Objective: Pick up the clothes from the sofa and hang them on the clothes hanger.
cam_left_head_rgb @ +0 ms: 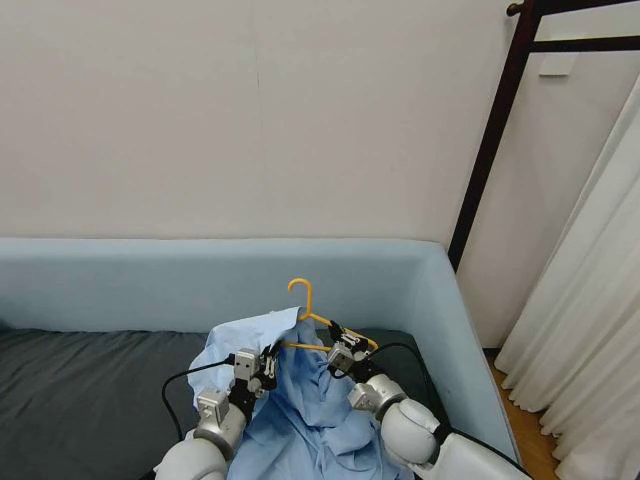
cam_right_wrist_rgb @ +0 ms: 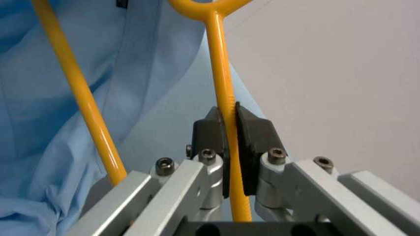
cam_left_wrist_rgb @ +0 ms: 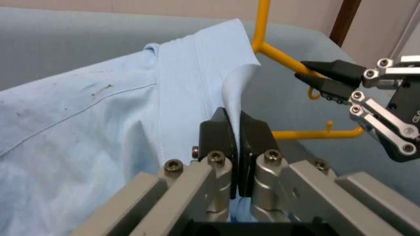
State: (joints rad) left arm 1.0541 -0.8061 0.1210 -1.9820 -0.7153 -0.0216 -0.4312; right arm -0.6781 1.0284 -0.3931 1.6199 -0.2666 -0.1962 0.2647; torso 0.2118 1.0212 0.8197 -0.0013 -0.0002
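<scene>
A light blue shirt (cam_left_head_rgb: 300, 400) is held up over the dark sofa seat, draped on a yellow hanger (cam_left_head_rgb: 305, 305) whose hook points up. My left gripper (cam_left_head_rgb: 265, 365) is shut on a fold of the shirt (cam_left_wrist_rgb: 164, 98) near its collar edge; the black pads (cam_left_wrist_rgb: 217, 135) pinch the cloth. My right gripper (cam_left_head_rgb: 340, 352) is shut on the yellow hanger (cam_right_wrist_rgb: 223, 93), its pads (cam_right_wrist_rgb: 256, 135) clamping one arm of the wire. In the left wrist view my right gripper (cam_left_wrist_rgb: 321, 76) grips the hanger (cam_left_wrist_rgb: 282, 54) just beside the shirt's shoulder.
The sofa has a pale blue backrest (cam_left_head_rgb: 200, 280) and right arm (cam_left_head_rgb: 450, 330) with a dark grey seat cushion (cam_left_head_rgb: 90, 390). A dark wooden clothes stand (cam_left_head_rgb: 500, 120) rises at the right, with white curtains (cam_left_head_rgb: 590, 320) beside it. A plain wall lies behind.
</scene>
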